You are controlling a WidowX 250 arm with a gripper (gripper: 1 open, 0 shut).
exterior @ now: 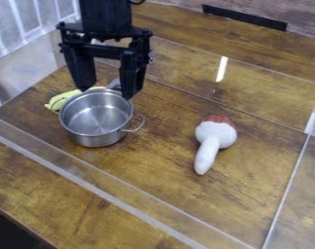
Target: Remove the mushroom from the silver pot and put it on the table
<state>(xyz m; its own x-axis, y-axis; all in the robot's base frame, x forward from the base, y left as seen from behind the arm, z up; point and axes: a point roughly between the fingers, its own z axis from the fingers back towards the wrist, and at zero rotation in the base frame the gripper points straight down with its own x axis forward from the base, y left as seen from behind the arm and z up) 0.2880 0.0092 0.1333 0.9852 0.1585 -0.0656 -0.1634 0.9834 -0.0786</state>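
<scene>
Lying on the table (147, 185), the mushroom (211, 144) is outside the silver pot (96, 118).

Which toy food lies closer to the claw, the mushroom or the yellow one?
The yellow-green banana-like toy, tucked behind the silver pot under the claw; the mushroom lies apart.

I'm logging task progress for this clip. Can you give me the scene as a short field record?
mushroom: lying on the table, right of the pot, apart from it
silver pot: upright, empty
gripper: open, holding nothing, above the pot's far rim
yellow-green curved thing: behind the pot, to its left
task state: mushroom is out of the pot
</scene>
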